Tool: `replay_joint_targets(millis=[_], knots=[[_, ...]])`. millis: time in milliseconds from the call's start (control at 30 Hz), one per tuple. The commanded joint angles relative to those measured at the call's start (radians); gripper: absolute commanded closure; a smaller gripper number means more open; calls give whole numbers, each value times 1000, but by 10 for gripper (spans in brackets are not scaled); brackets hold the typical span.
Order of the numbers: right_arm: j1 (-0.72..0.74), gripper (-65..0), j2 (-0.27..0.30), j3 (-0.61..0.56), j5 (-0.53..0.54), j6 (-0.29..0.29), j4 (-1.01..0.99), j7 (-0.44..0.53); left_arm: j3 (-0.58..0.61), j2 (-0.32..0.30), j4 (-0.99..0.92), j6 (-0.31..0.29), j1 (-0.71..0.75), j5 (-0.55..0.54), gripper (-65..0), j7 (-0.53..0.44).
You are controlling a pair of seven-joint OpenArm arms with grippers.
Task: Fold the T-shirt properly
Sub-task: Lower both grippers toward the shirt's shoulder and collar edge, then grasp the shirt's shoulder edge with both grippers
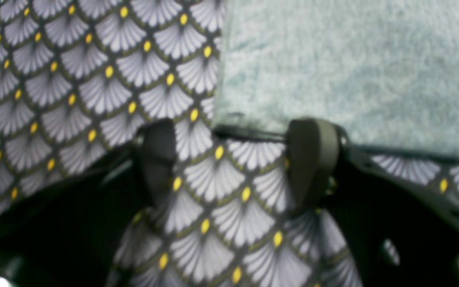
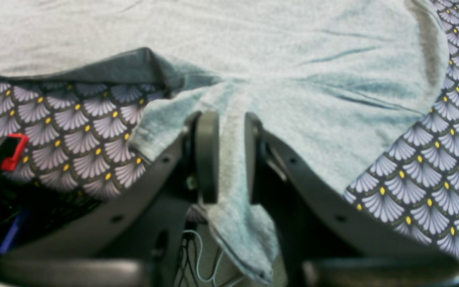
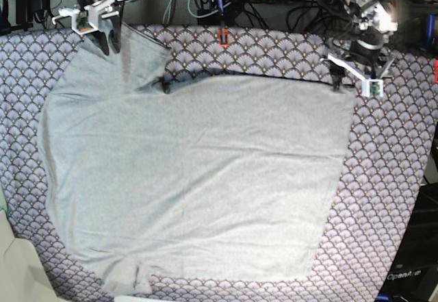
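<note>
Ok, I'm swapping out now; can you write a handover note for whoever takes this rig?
Left gripper: open, nothing held, fingers over the tablecloth at the T-shirt's far corner.
Right gripper: slightly open, nothing held, above the T-shirt at its other far corner.
T-shirt lies mostly flat on the tablecloth, one edge already folded in.
Left: remaining folds; shirt is still large and spread out.

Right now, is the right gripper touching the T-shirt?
Not touching. The right wrist view shows the right gripper slightly open above the T-shirt, with grey cloth seen between its two fingers.
</note>
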Motion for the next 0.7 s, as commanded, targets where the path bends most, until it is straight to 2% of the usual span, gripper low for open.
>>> replay_joint_targets(millis=[0, 667], knots=[[-12, -139, 3, 5, 10, 11, 16, 25, 2, -4, 4, 1, -4, -9, -436, -11], [-11, -139, 4, 6, 10, 11, 16, 4, 4, -4, -76, 1, -53, -9, -432, -8]])
